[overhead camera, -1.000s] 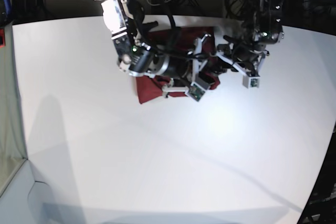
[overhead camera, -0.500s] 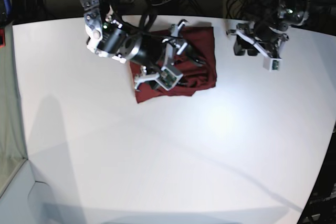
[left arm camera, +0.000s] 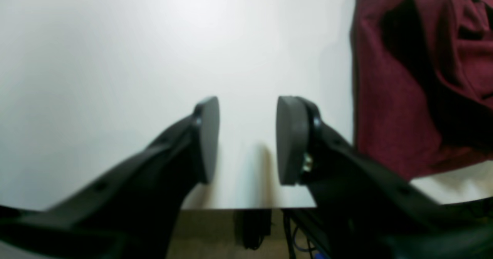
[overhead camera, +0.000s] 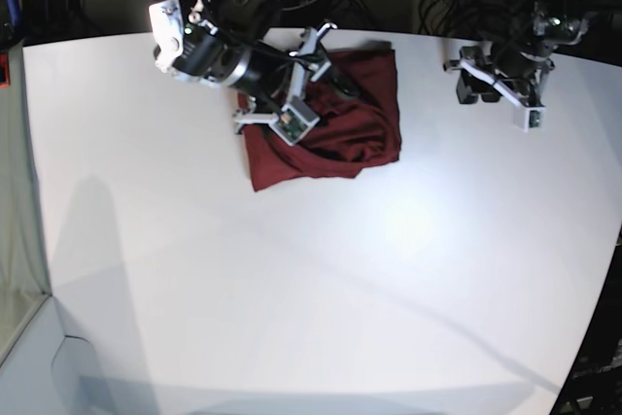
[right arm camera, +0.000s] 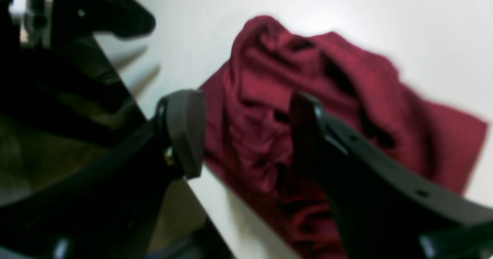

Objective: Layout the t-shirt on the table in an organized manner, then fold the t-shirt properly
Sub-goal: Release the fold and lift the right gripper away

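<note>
T-shirt (overhead camera: 335,123) bunched under open right end effector (right arm camera: 246,132), apparently untouched.

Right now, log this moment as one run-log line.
t-shirt: rumpled heap near table far edge | right gripper: open above shirt, empty | left gripper: open, empty, beside shirt | fold: unfinished

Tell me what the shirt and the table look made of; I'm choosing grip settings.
The t-shirt: soft, thin knit cloth, dark red and matte, judging by its limp folds and creases. The table: a hard, smooth white top with a dull sheen and a soft glare spot; probably laminate or painted board, but that can't be told.
</note>
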